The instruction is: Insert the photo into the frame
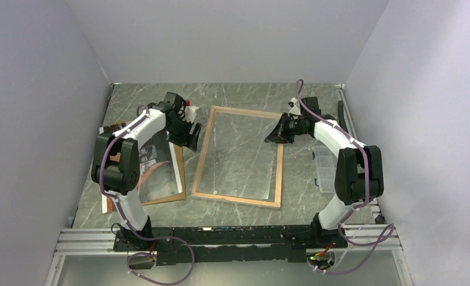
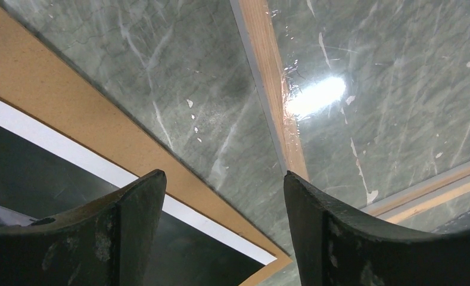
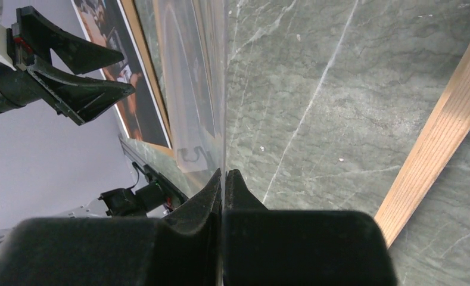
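The frame (image 1: 204, 156) lies flat mid-table with its pale wood back up. Its rail shows in the left wrist view (image 2: 272, 89) and the right wrist view (image 3: 435, 149). The photo (image 1: 152, 159), dark with orange tones and a white border, lies on the brown backing board (image 1: 180, 179) left of the frame. It also shows in the left wrist view (image 2: 47, 179) and the right wrist view (image 3: 125, 77). My left gripper (image 1: 190, 136) (image 2: 223, 179) is open and empty over the gap between board and frame. My right gripper (image 1: 275, 134) (image 3: 224, 173) is shut on the edge of a clear sheet (image 3: 184, 89), lifted over the frame.
A clear plastic box (image 1: 324, 170) stands by the right arm. The backing board's corner (image 2: 71, 113) reaches close to the frame's left rail. Grey walls close in the table on three sides.
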Available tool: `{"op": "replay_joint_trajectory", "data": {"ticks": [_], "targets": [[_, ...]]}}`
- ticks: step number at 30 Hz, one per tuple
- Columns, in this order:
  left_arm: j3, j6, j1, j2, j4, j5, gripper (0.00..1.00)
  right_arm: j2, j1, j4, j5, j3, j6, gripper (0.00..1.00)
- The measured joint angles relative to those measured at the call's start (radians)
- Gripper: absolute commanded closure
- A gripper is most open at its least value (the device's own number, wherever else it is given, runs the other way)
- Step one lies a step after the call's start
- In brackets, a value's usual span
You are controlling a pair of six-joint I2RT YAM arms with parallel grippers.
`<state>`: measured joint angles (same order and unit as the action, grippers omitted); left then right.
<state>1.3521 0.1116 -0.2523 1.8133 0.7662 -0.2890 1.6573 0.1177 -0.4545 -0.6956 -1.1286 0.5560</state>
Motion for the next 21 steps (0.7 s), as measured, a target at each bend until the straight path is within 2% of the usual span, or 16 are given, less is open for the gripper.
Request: {"op": "replay_joint_trajectory", "data": {"ticks": [9, 21], "targets": [[0.0, 0.001, -0.003, 0.01, 0.0, 0.012, 0.23, 0.031, -0.006, 0.012, 0.004, 0.003, -0.007, 1.0], [0.0, 0.008, -0.012, 0.05, -0.013, 0.038, 0.3, 0.079, -0.023, 0.0, -0.018, -0.028, -0.041, 1.0]]}}
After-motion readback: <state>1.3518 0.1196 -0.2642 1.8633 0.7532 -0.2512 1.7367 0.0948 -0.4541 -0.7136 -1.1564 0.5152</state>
